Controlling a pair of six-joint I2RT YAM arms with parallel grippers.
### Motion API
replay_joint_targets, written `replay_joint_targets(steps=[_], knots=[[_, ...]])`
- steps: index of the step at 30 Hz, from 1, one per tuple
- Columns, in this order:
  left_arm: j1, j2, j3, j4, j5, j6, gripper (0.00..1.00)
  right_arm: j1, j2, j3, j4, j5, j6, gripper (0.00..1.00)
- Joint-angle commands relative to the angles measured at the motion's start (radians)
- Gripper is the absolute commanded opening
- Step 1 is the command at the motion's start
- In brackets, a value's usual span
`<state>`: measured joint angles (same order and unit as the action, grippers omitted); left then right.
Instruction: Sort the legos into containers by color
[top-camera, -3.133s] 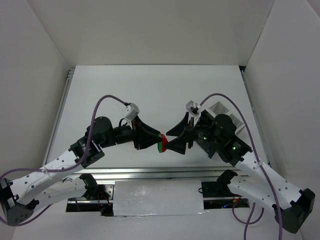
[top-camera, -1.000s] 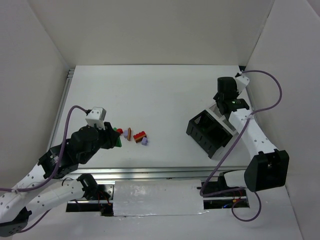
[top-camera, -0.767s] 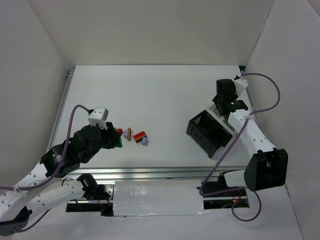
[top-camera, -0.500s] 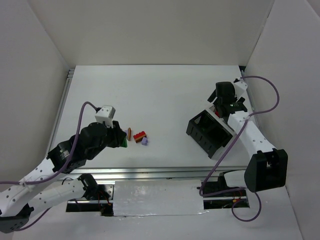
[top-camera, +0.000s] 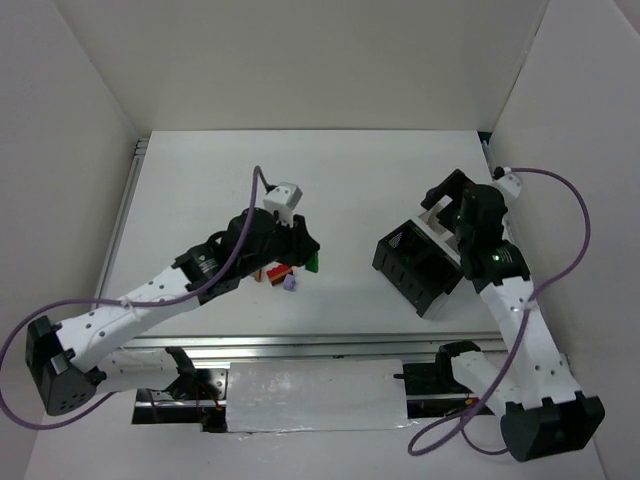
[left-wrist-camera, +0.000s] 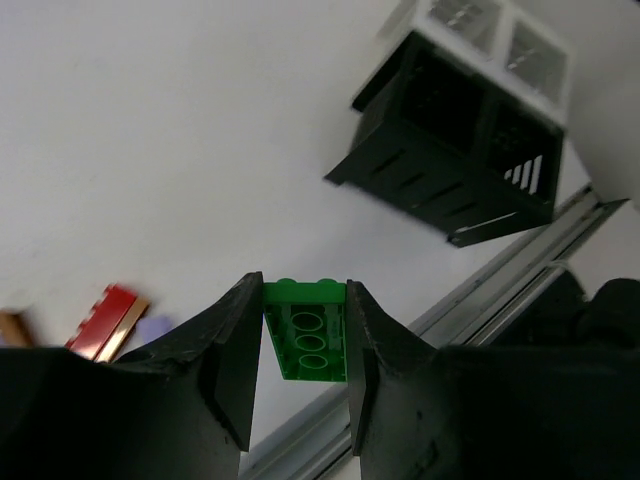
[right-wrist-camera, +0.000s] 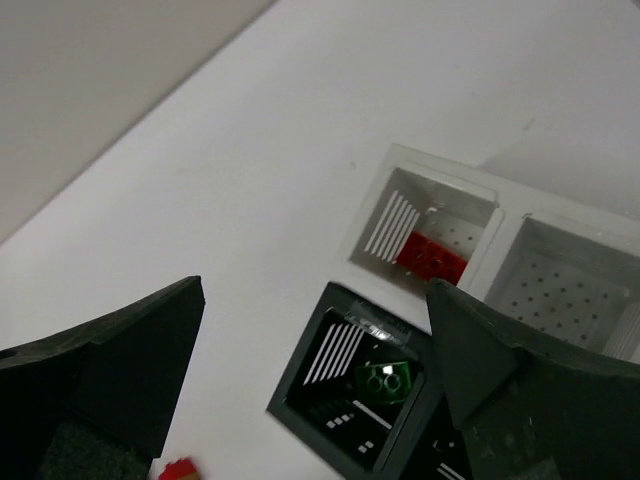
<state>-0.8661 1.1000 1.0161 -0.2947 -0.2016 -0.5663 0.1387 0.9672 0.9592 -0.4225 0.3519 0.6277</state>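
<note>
- My left claw (left-wrist-camera: 305, 292) is clamped on a green brick (left-wrist-camera: 308, 340). It holds the brick clear of the table, between the loose pile and the containers (left-wrist-camera: 450, 130).
- My right claw (right-wrist-camera: 315, 300) stands wide apart and holds nothing. It hangs over the containers, looking down into the cells.
- Done so far: a sorted red brick (right-wrist-camera: 432, 258) lies in one white-walled cell. A sorted green brick (right-wrist-camera: 385, 380) lies in the black cell next to it, so two colours have a home.
- The other white cell (right-wrist-camera: 570, 285) shows nothing in it. The fourth cell sits mostly behind my right finger, so I cannot tell what is in it, if anything.
- Left on the table are a loose red brick (left-wrist-camera: 108, 318), a pale lavender brick (top-camera: 290, 285) just beside it, and a thin brown-orange piece (left-wrist-camera: 10, 328) at the very edge of the left wrist view.
- My judgement is that the sorting is around its middle. The brick in my left claw belongs in the black cell with the other green, and the loose red belongs with the red.
- Lavender and brown-orange each need a cell of their own — neither colour is sorted yet.
</note>
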Motion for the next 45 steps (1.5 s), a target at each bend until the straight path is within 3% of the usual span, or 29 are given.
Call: replay_joint_targets(steps=[1,10,13,23,29,31,32,33,35,38,43,45], knots=[[-0.013,0.102,0.084,0.31,0.157,0.075,0.0,0.001,-0.132,-0.022,-0.013,-0.143,0.012,1.0],[-0.033,0.48,0.303,0.564,0.242,0.125,0.0,0.001,-0.292,0.059,-0.142,-0.114,-0.06,1.0],[-0.037,0.541,0.347,0.597,0.269,0.109,0.01,0.002,-0.321,0.104,-0.2,-0.091,-0.082,1.0],[-0.074,0.804,0.578,0.589,0.263,0.141,0.06,0.006,-0.355,0.075,-0.17,-0.237,-0.068,1.0],[-0.074,0.888,0.664,0.572,0.284,0.148,0.25,0.006,-0.377,0.039,-0.154,-0.252,-0.085,1.0],[-0.074,0.89,0.642,0.588,0.283,0.141,0.36,0.006,-0.381,0.036,-0.148,-0.248,-0.085,1.0],[-0.074,0.887,0.629,0.6,0.291,0.143,0.43,0.006,-0.381,0.035,-0.141,-0.254,-0.085,1.0],[-0.074,0.883,0.615,0.627,0.291,0.14,0.6,0.004,-0.38,0.035,-0.137,-0.26,-0.086,1.0],[-0.074,0.877,0.59,0.638,0.286,0.137,0.8,0.006,-0.364,0.033,-0.134,-0.281,-0.085,1.0],[-0.074,0.876,0.592,0.621,0.266,0.146,0.98,0.006,-0.348,0.044,-0.14,-0.294,-0.086,1.0],[-0.062,0.813,0.532,0.634,0.226,0.158,1.0,0.007,-0.331,0.052,-0.144,-0.278,-0.088,1.0],[-0.053,0.756,0.5,0.603,0.147,0.149,1.0,0.006,-0.32,0.058,-0.15,-0.277,-0.092,1.0]])
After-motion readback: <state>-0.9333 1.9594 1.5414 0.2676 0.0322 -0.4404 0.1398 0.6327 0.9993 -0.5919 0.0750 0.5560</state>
